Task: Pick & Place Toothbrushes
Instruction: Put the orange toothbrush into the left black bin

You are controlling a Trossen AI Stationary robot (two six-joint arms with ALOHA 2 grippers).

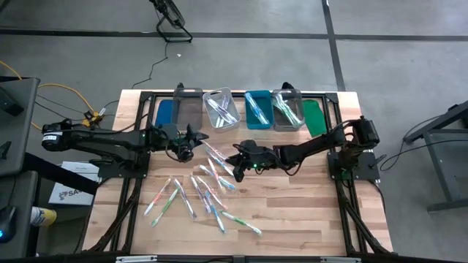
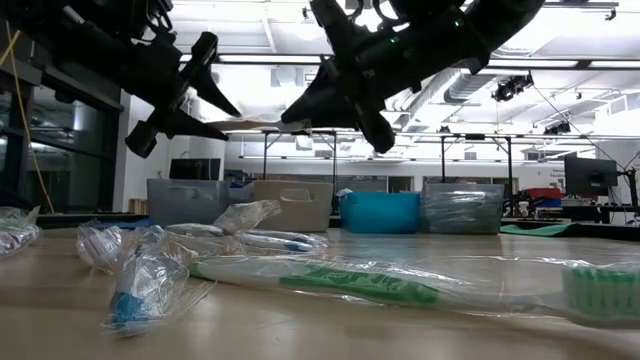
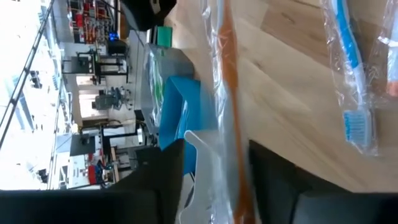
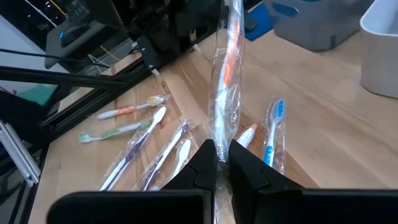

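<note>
Between both grippers hangs a wrapped orange toothbrush (image 4: pixel 227 68), above table.

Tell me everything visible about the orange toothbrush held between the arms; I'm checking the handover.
The orange toothbrush is a thin stick sealed in a clear, crinkled plastic wrapper. It hangs in the air above the table, clear of the loose brushes. The right gripper is shut on one end; the other end lies between the fingers of the left gripper.
</note>
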